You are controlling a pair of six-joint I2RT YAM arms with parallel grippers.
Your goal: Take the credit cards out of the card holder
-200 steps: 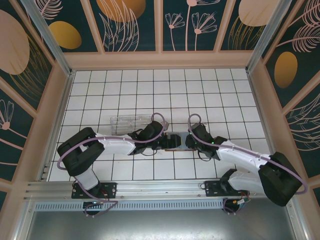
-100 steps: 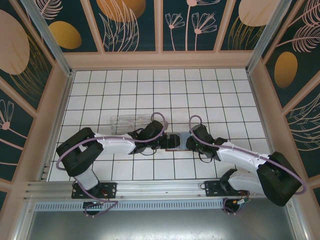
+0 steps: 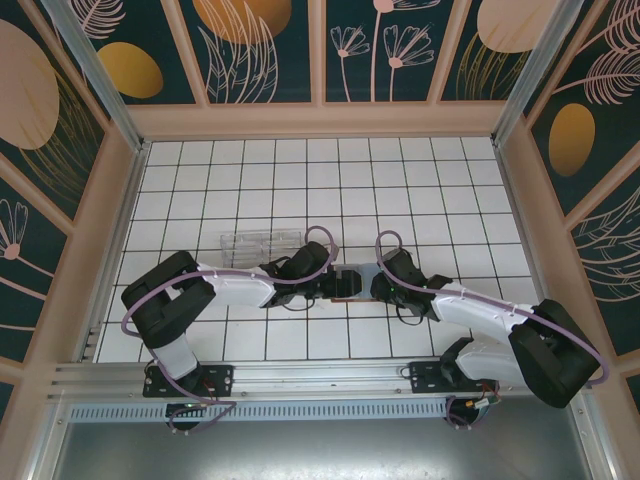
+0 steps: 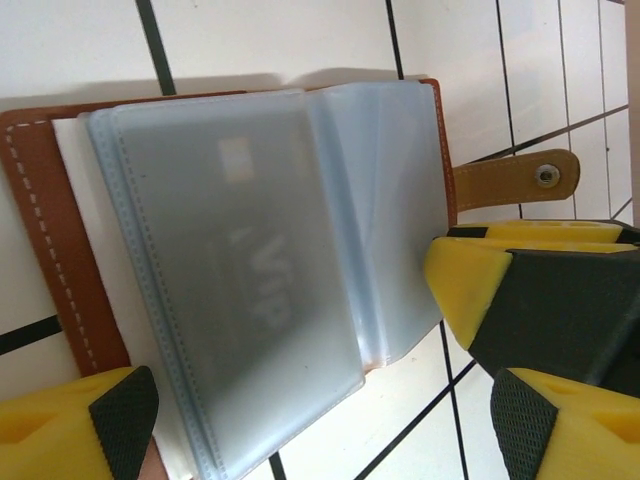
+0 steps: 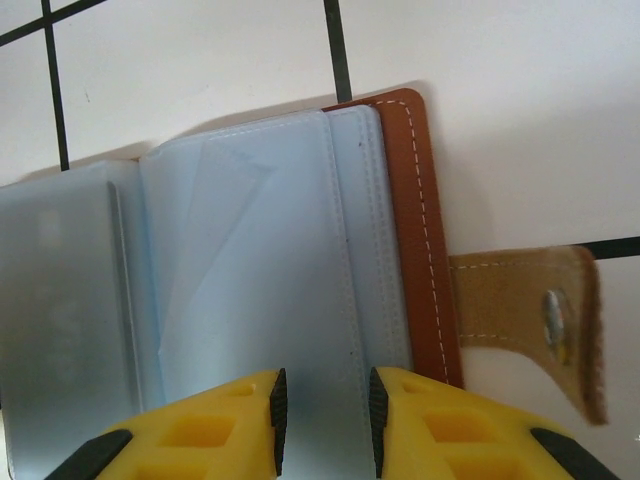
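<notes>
The left gripper [image 4: 325, 425], spread wide, straddles the open card holder [image 4: 230, 260] lengthwise, while the narrowed right gripper [image 5: 322, 410] is over its strap-side sleeves [image 5: 260, 270].

Clear plastic box [image 3: 258, 241] on white tiled table [image 3: 400, 180]
</notes>
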